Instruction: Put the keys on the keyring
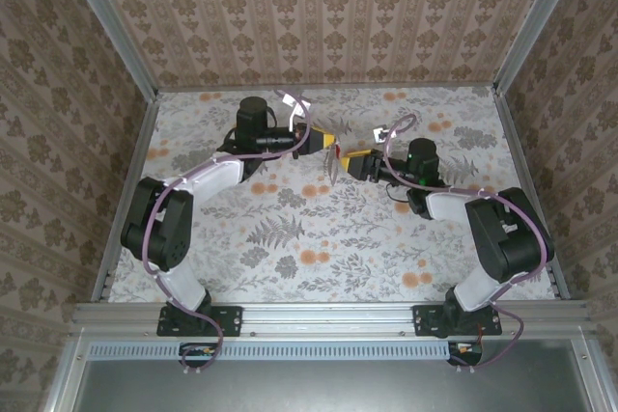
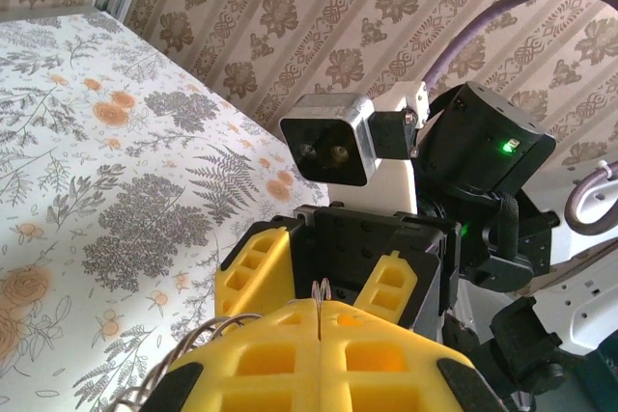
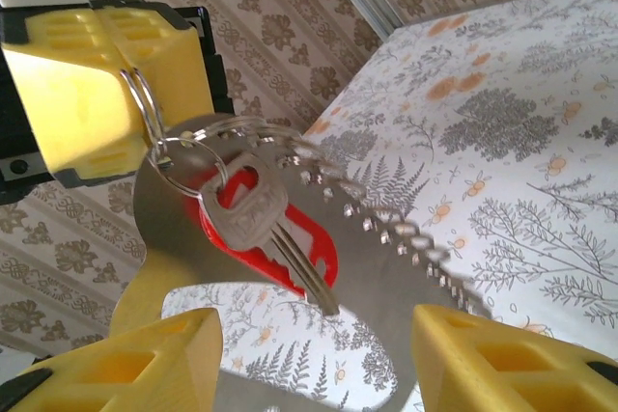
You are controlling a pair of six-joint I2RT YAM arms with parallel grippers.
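Left gripper (image 3: pixel 130 69), jaws clenched on the keyring (image 3: pixel 145 113); red key (image 3: pixel 311 250) and silver key (image 3: pixel 253 217) dangle below it.
Right gripper (image 3: pixel 319 354), jaws parted, under the keyring: closing askew could tug it loose.

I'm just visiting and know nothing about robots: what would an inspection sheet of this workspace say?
Surface: floral-print table.
Job's things: thin wire keyring pinched by the left end effector; a grey key and a red key hang from it, in front of a shiny holed metal plate.
Clutter: nothing seen.
End effectors: left shut on the keyring; right end effector open, facing the bunch.
Cables: purple cables run along both arms.
Surroundings: patterned wallpaper walls, aluminium frame.
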